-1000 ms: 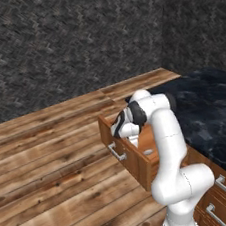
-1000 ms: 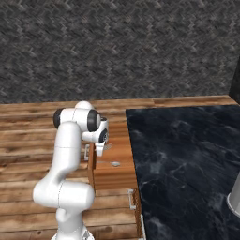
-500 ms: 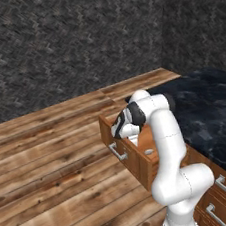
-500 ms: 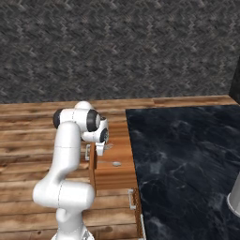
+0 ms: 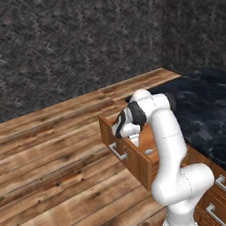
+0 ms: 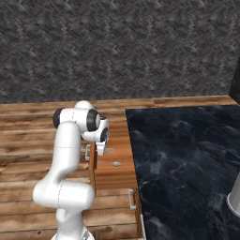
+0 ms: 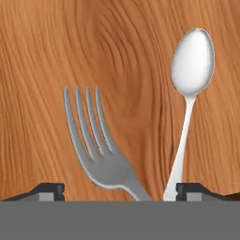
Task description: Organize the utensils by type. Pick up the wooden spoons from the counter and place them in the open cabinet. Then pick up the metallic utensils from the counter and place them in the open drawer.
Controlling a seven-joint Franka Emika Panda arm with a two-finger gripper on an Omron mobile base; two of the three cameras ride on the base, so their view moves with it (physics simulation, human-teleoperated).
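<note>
The gripper [image 7: 120,190] is seen with its two dark finger tips [image 7: 47,191] set wide apart at the bottom of the hand view, and nothing is clamped between them. Between the tips, directly ahead of the hand, two metal pieces are laid on the wooden floor of the open drawer [image 7: 42,70]. Nearest, and toward the tip at the left edge of that view, a grey fork [image 7: 101,150] is seen, its tines pointed away from the hand and its handle run down toward the gap between the tips. Beside it, toward the other tip, the metal spoon [image 7: 190,89] is laid with its handle close by that tip and its bowl farther out, beyond the tips of the tines. The two pieces converge toward the hand and spread apart with distance; whether the handles touch cannot be told.

Beyond them, bare wood grain is shown on every side.

From the base views, the hand is seen lowered into the open drawer [image 5: 122,156], pulled out from under the black counter [image 6: 187,159]. The drawer's front wall with its silver bar handle [image 5: 117,151] stands on the side away from the counter, and wooden flooring [image 5: 48,184] lies beyond it.
</note>
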